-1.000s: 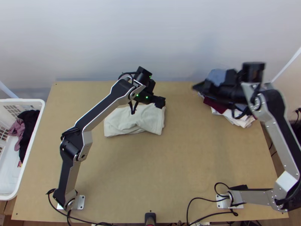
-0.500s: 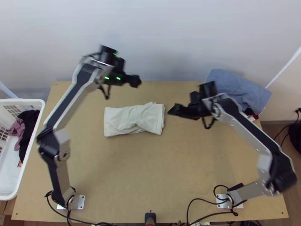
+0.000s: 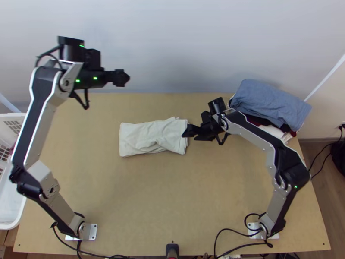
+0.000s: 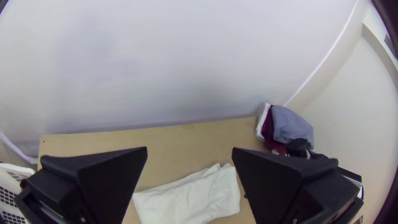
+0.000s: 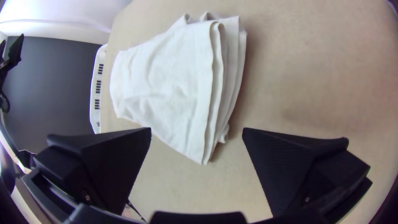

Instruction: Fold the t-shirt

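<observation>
The white t-shirt (image 3: pixel 151 137) lies folded in several layers as a compact oblong near the middle of the table; its layered edges (image 5: pixel 222 79) face the right arm's side. My left gripper (image 3: pixel 120 78) hangs high near the wall, behind and left of the shirt. In its wrist view the left gripper (image 4: pixel 189 151) is open with nothing held, the shirt (image 4: pixel 190 197) farther off. At the shirt's right end is my right gripper (image 3: pixel 185 132). The right wrist view shows the right gripper (image 5: pixel 197 132) open, the shirt's near corner between its spread fingers in the picture, not gripped.
A pile of folded clothes (image 3: pixel 269 103), blue on top, sits at the back right corner. A white basket (image 3: pixel 10 172) stands beyond the table's left edge. Bare tabletop (image 3: pixel 172 194) spreads in front of the shirt, with cables near the right arm's base.
My left gripper has moved away from above the shirt, back and left toward the wall. The right gripper has come left from the clothes pile to the shirt's right end. The shirt has not moved.
</observation>
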Controlling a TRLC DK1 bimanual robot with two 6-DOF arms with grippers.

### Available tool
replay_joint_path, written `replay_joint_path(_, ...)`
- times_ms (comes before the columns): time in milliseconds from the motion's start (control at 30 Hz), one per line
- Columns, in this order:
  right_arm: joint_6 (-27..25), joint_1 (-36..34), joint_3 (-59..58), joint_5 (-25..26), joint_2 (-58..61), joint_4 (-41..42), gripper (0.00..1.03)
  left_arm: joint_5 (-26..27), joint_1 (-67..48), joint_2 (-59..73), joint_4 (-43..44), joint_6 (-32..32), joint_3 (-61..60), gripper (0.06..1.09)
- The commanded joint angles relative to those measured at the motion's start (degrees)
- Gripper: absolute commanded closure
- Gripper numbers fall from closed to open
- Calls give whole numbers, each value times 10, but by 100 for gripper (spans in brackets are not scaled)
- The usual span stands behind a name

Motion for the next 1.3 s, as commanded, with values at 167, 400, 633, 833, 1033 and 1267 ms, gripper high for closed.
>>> replay_joint_path(167, -14, -1, 68, -9, 71, 7, 3, -11, 36, -45, -29, 32, -3, 10)
replay_joint_path(400, -14, -1, 106, -9, 117, 15, 3, -16, 69, -64, -45, 47, -3, 10)
replay_joint_path(633, -6, 25, 148, -9, 152, 14, 3, -16, 87, -72, -51, 56, -2, 10)
replay_joint_path(833, 19, 78, 228, -9, 191, 12, 3, -18, 94, -84, -57, 62, -1, 10)
replay_joint_path(1033, 48, 109, 329, -9, 230, -13, 4, -18, 108, -94, -67, 70, 2, 10)
replay_joint_path(1267, 66, 102, 353, -9, 222, -42, 100, -18, 121, -102, -71, 71, 1, 10)
